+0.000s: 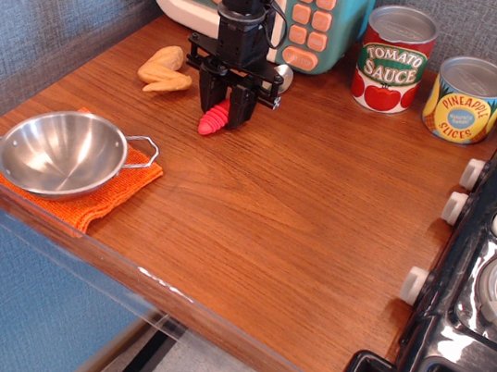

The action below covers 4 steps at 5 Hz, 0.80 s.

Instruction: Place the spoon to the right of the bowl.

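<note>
The spoon (213, 121) has a ribbed red-pink handle; its silver head shows behind the gripper near the toy microwave. My black gripper (223, 110) stands over it at the back of the table, its fingers shut on the handle. The handle's lower end points toward the front left, at or just above the wood. The steel bowl (59, 154) with two wire loop handles sits on an orange cloth (122, 188) at the front left, well apart from the gripper.
A teal toy microwave (303, 7) stands behind the gripper. A toy chicken piece (166, 70) lies left of it. A tomato sauce can (394, 60) and a pineapple can (466, 99) stand at the back right. A toy stove (487, 278) borders the right edge.
</note>
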### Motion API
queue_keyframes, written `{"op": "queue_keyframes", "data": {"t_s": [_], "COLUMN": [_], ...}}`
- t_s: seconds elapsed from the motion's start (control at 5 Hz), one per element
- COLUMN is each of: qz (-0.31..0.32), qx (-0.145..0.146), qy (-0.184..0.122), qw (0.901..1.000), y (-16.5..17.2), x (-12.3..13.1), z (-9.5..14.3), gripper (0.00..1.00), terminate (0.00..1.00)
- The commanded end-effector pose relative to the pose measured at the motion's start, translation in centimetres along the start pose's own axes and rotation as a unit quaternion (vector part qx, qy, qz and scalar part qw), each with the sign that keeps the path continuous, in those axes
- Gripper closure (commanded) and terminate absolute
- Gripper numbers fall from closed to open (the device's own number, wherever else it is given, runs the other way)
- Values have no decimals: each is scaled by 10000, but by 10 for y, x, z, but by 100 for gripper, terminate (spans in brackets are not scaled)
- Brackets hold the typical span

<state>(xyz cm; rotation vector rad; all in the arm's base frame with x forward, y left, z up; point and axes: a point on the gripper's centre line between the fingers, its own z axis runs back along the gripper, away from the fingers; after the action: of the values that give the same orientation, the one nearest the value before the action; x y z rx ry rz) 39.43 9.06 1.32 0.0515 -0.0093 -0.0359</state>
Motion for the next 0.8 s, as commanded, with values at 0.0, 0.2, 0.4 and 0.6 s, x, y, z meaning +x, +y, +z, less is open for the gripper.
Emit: {"op": "queue_keyframes", "data": {"t_s": [0.0, 0.2, 0.4, 0.6], "qz": [-958, -1566, -1954, -1705], "qx": [-475, -530, -590, -796], "qy": [-1225, -859, -117, 529], "qw": [9867, 9825, 9789, 9807], "y": [-53, -90, -120, -121], "x": [-14, -59, -106, -130], "z": [126, 135, 110, 80], "gripper": [100, 100, 100, 100], "terminate": [0, 0, 0, 0]}}
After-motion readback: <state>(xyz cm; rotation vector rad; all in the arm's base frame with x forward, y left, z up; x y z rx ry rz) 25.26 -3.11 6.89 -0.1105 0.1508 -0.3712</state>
